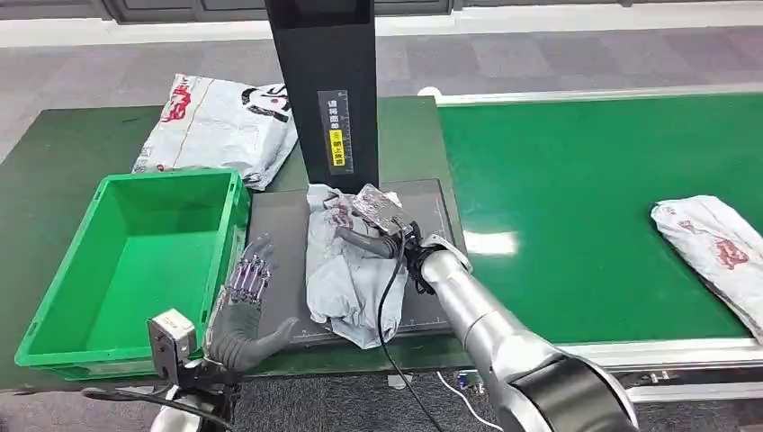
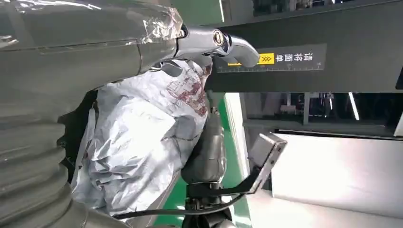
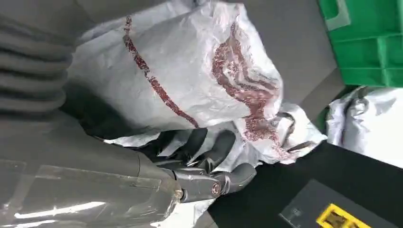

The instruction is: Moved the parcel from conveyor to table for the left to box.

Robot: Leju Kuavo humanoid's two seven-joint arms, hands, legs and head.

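The parcel [image 1: 346, 270], a crumpled grey mailer with red print, is lying on the dark mat [image 1: 279, 234] on the table [image 1: 63, 171], right below the black scanner post [image 1: 328, 90]. The right hand [image 1: 378, 220] is sitting on its upper end, fingers [image 3: 214, 147] open on the wrinkled plastic and not gripping it. The left hand [image 1: 245, 310] is hovering just beside the parcel with fingers spread, holding nothing, next to the green crate [image 1: 135, 261]. Another mailer [image 1: 220, 126] is lying behind the crate, and one more [image 1: 715, 247] is sitting on the green conveyor [image 1: 585, 180].
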